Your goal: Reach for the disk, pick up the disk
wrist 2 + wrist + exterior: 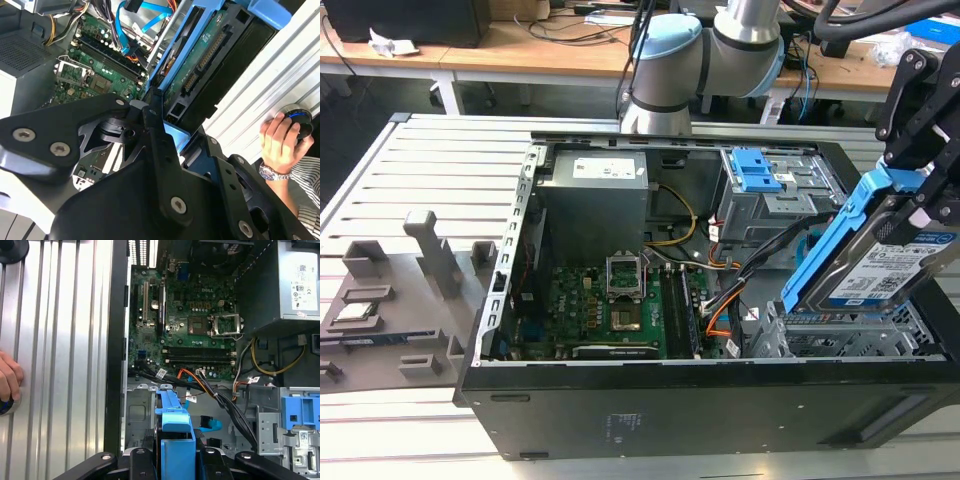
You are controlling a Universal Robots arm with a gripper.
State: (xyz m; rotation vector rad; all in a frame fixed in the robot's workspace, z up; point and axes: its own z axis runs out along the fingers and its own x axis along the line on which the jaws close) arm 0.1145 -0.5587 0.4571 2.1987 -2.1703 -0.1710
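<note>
Gripper [920,205] closed on the disk [880,265] — tilted, held above the case.

Black fingers clamp the upper end of the disk's blue frame, and its lower end sits just above the grey drive cage [840,330] at the exterior view's right of the open computer case [650,400]. Reaching looks done; the pick-up is under way, judging by the tilt. Clearing the cage called for a straight pull, since the black cables [225,405] run close by. A person's hand [280,137] rests on a knob beside the slatted table [440,170].
</note>
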